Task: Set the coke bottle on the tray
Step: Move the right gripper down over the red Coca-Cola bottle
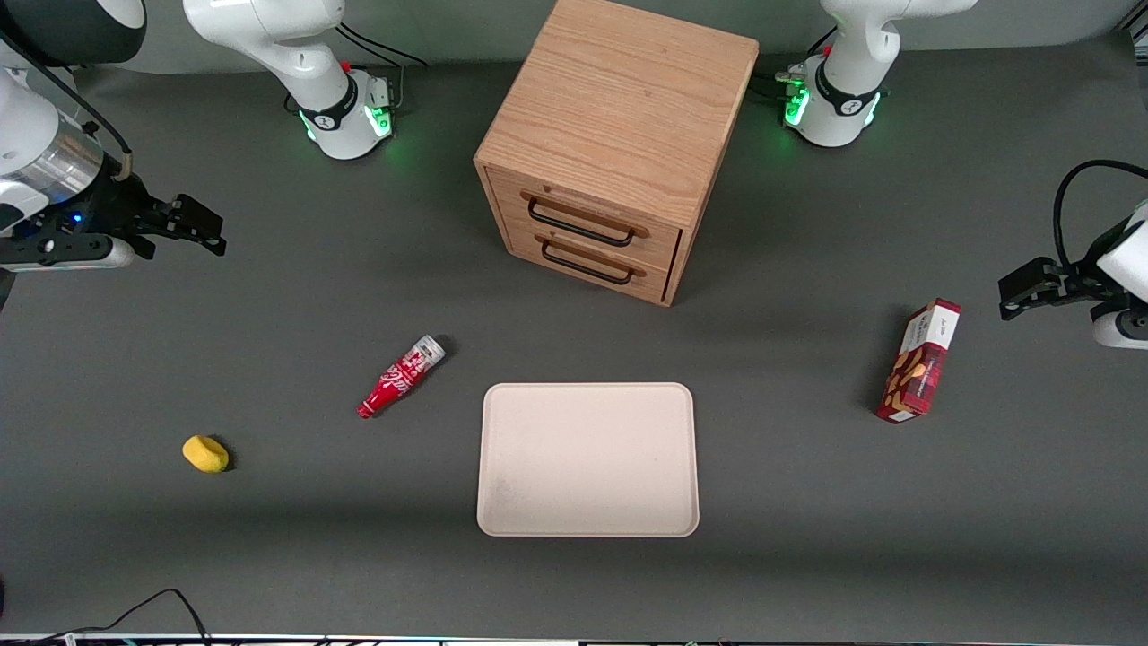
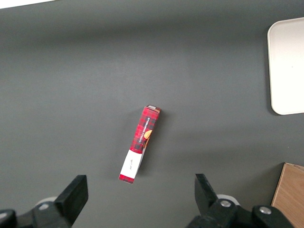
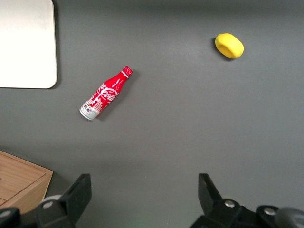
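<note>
The coke bottle lies on its side on the grey table beside the tray, toward the working arm's end. Its silver-grey end points at the wooden drawer cabinet, its neck toward the front camera. It also shows in the right wrist view, with a corner of the tray near it. The tray is pale beige and bare. My gripper is open and empty, high above the table at the working arm's end, well apart from the bottle. In the wrist view the gripper has only bare table between its fingers.
A wooden two-drawer cabinet stands farther from the front camera than the tray, both drawers shut. A small yellow object lies at the working arm's end. A red snack box lies toward the parked arm's end.
</note>
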You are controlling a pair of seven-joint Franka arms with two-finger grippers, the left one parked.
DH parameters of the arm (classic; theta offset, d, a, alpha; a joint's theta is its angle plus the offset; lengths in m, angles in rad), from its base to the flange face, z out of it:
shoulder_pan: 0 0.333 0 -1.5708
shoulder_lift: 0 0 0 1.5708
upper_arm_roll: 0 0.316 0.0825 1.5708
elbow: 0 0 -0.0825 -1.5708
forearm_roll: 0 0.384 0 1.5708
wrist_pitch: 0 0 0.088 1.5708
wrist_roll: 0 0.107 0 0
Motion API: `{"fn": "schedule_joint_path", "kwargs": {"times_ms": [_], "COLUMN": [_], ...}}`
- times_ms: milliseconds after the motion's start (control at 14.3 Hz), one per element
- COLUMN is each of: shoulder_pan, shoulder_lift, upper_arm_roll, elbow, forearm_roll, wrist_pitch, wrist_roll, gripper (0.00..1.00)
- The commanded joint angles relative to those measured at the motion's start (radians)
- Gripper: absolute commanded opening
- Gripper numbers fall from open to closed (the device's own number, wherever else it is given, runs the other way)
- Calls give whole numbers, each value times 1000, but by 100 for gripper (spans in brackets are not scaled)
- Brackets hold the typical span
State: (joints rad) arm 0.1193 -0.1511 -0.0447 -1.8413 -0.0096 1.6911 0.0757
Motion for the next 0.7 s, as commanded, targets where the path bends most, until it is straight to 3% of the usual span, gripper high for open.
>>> {"fn": "schedule_joint_path", "kwargs": {"times_ms": [0, 140, 420, 629], "shoulder_pan": [5, 6, 26, 46], "shoulder_lift": [24, 37, 82, 183], "upper_arm_roll": [-3, -4, 26, 60], "elbow": [34, 43, 59, 83], "forearm_roll": [13, 13, 20, 28], "wrist_pitch": [-22, -24, -10, 56], "wrist_roll": [-10, 1, 175, 275], "gripper": [100, 100, 100, 100]}}
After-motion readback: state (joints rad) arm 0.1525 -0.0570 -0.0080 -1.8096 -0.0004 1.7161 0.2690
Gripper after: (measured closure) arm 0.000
